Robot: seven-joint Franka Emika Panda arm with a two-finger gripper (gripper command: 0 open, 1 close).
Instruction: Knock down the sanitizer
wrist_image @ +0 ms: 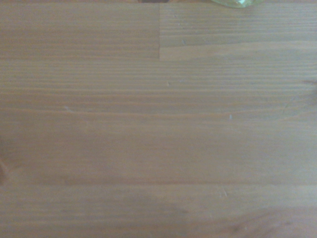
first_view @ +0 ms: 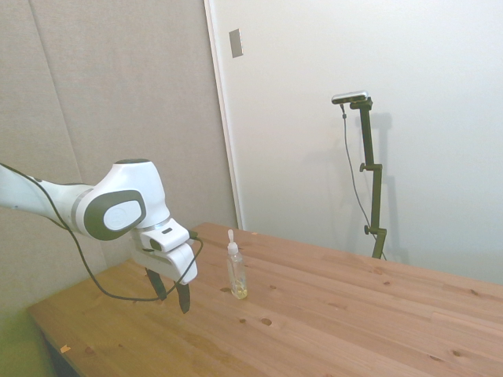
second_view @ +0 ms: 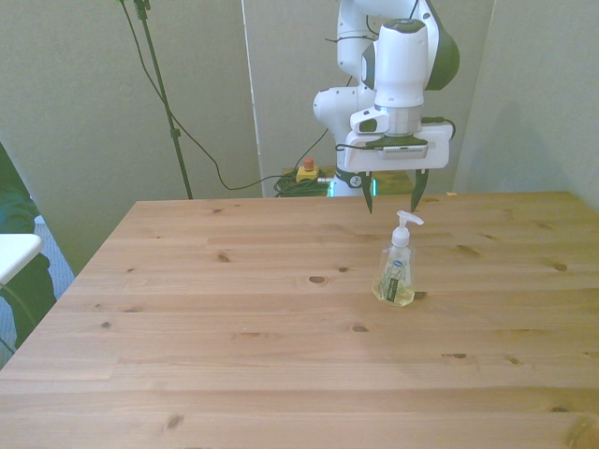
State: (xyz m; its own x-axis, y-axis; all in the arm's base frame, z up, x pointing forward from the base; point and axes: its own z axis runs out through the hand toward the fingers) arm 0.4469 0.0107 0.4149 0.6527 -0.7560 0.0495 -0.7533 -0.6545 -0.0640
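The sanitizer [first_view: 236, 272] [second_view: 397, 265] stands upright on the wooden table [second_view: 234, 318], a slim clear bottle with a white pump top and yellowish liquid at its base. My gripper [first_view: 172, 292] [second_view: 393, 195] hangs open above the table just behind the bottle, fingers pointing down, a short gap away and not touching it. In the front view the two dark fingertips [second_view: 418, 196] straddle the line of the pump top. The wrist view shows bare wood with only a sliver of the sanitizer's base [wrist_image: 233, 2] at the picture's edge.
The table's near edge [first_view: 47, 334] lies close below the arm in the side view. A red-and-yellow button box [second_view: 306, 170] and cables sit behind the table. Something white [second_view: 17, 253] pokes in at the front view's left.
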